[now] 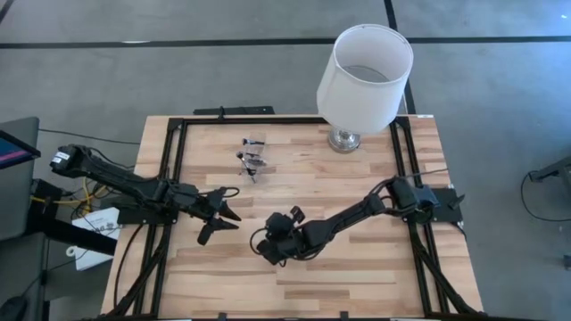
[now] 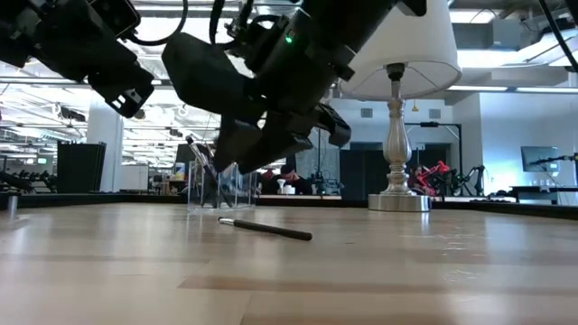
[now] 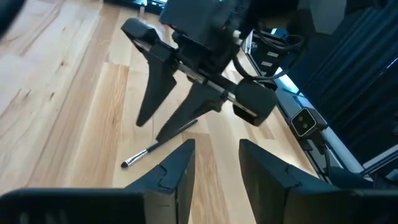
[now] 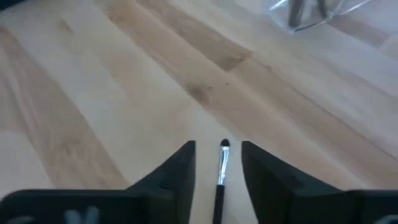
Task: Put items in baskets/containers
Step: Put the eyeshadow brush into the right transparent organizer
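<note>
Right now I bring my right gripper [image 4: 217, 171] open toward the loose brush [image 4: 221, 169] to pinch it for the cup [image 1: 253, 153], while my left gripper [image 1: 219, 217] waits open nearby.

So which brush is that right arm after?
From the white-shaded lamp at the table's far edge, come toward the near middle of the light wooden table. There one thin dark-handled makeup brush lies flat below the right gripper's parted jaws; the others stand in the clear plastic cup.
</note>
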